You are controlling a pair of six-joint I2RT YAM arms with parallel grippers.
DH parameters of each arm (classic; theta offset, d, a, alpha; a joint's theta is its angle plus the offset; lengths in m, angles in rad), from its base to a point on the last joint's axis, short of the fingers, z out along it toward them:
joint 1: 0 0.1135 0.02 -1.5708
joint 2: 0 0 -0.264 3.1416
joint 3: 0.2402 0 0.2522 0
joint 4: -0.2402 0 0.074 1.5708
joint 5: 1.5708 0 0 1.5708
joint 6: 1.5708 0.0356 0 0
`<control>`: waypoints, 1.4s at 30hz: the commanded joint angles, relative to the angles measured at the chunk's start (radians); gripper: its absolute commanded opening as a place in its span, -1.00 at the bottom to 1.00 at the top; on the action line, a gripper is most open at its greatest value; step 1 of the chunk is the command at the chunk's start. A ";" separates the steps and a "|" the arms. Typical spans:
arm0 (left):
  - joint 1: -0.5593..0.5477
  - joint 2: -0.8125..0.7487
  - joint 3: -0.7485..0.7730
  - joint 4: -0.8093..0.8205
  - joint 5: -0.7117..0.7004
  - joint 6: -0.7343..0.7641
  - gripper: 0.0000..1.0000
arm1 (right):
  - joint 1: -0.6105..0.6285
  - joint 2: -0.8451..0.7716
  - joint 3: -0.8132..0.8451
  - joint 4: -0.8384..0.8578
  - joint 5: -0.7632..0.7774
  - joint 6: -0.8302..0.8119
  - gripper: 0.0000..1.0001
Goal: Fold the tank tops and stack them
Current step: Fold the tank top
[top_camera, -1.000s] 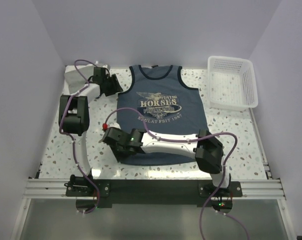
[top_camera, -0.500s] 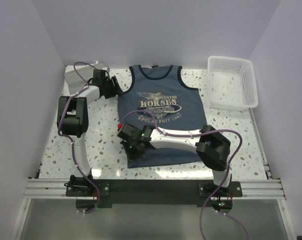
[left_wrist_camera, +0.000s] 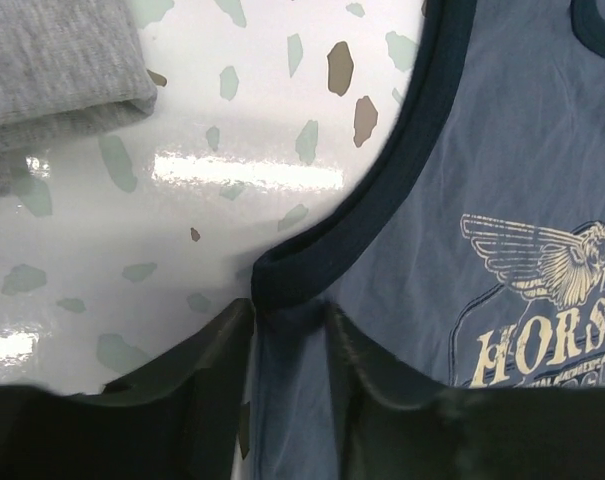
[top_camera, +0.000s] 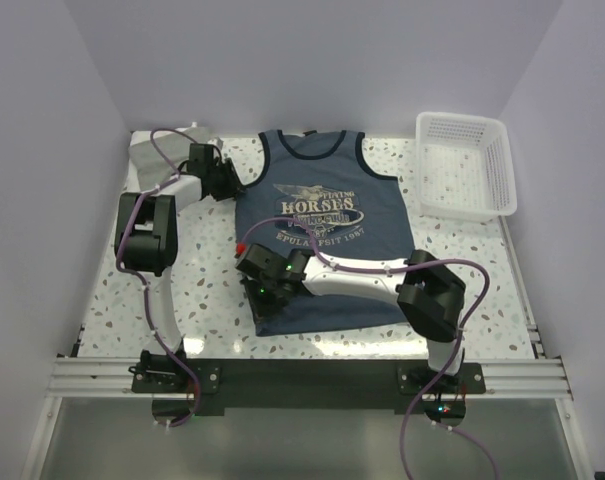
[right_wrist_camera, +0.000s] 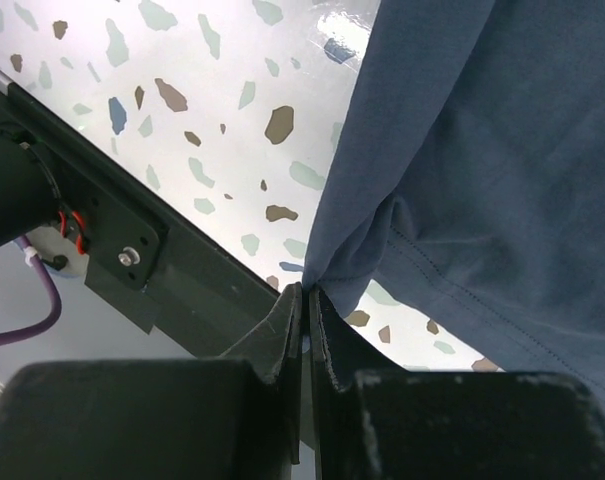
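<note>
The navy tank top point(top_camera: 327, 215) with the white "HORSES" print lies flat mid-table, neck away from me. My left gripper point(top_camera: 225, 181) is at its left armhole; in the left wrist view the gripper point(left_wrist_camera: 287, 325) is closing on the cloth point(left_wrist_camera: 502, 180) just below the dark trim. My right gripper point(top_camera: 250, 268) is shut on the top's near-left hem corner. In the right wrist view the gripper point(right_wrist_camera: 305, 295) holds that corner point(right_wrist_camera: 502, 150) pinched, lifted off the table. The grey tank top point(top_camera: 152, 150) lies folded at the back left point(left_wrist_camera: 52, 60).
A white mesh basket point(top_camera: 460, 118) stands at the back right. The speckled tabletop point(top_camera: 192, 290) is walled by white panels. A black rail point(top_camera: 302, 375) runs along the near edge, and it shows below the right gripper point(right_wrist_camera: 182, 270).
My right gripper has moved right with the hem corner, drawing the top's near-left edge inward. My left gripper has stayed at the armhole.
</note>
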 commanded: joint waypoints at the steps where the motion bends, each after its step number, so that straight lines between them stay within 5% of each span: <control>1: -0.002 -0.038 -0.006 0.039 -0.003 0.001 -0.26 | -0.004 -0.064 0.005 0.011 -0.033 0.013 -1.00; 7: -0.002 -0.028 0.037 0.037 -0.026 -0.002 -0.86 | 0.008 -0.033 0.057 0.011 -0.077 0.024 -1.00; 10: -0.002 -0.036 0.057 0.043 -0.044 -0.007 -1.00 | 0.034 -0.002 0.103 0.012 -0.122 0.037 -1.00; 23: 0.015 -0.097 0.070 0.006 -0.227 -0.005 -1.00 | 0.047 0.136 0.292 0.020 -0.232 0.067 -1.00; 42: -0.186 -0.022 0.204 -0.053 -0.319 -0.010 -1.00 | -0.078 -0.202 -0.268 0.218 -0.142 0.108 -1.00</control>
